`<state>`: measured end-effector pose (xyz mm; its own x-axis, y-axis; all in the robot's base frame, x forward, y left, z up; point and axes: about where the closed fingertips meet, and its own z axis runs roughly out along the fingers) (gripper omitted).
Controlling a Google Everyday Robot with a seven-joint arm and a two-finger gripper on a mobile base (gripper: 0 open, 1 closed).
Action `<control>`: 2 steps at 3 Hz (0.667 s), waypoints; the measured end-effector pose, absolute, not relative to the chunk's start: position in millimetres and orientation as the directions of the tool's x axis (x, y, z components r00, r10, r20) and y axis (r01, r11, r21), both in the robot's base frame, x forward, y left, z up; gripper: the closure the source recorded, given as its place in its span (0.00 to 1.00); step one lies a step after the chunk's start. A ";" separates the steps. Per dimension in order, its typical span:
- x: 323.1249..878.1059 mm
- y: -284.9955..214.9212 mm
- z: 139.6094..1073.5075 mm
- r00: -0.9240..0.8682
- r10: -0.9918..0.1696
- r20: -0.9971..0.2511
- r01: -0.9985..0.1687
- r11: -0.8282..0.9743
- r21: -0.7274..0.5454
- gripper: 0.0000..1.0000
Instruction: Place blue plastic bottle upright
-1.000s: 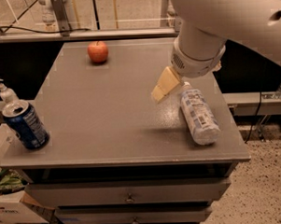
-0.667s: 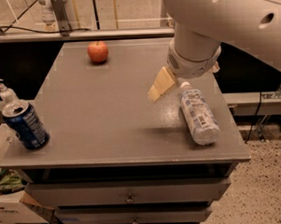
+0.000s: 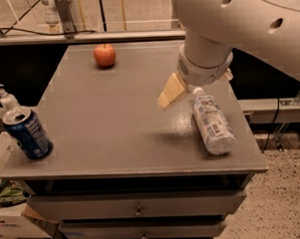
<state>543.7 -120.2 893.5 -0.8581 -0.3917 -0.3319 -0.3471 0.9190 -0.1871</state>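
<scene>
The blue plastic bottle (image 3: 212, 123) lies on its side near the right edge of the grey table (image 3: 115, 133), its white cap pointing toward the back. My gripper (image 3: 198, 85) hangs from the big white arm just above the cap end. Its jaws stand apart: one beige finger (image 3: 170, 91) shows to the left of the cap, and only the tip of the other shows at the right of the wrist. The gripper is open and holds nothing.
A red apple (image 3: 105, 55) sits at the back of the table. A dark blue drink can (image 3: 27, 133) stands at the front left corner, with a small white pump bottle (image 3: 6, 98) behind it. Drawers are below the tabletop.
The arm and gripper have shifted slightly to the left over the bottle's cap end. The bottle, can and apple have not moved.
</scene>
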 end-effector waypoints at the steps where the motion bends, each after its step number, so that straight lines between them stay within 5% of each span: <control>1: 555.4 -124.2 880.3 -0.891 -0.335 -0.305 -0.292 0.940 -0.178 0.00; 2: 559.1 -126.3 871.5 -0.913 -0.294 -0.283 -0.249 0.951 -0.184 0.00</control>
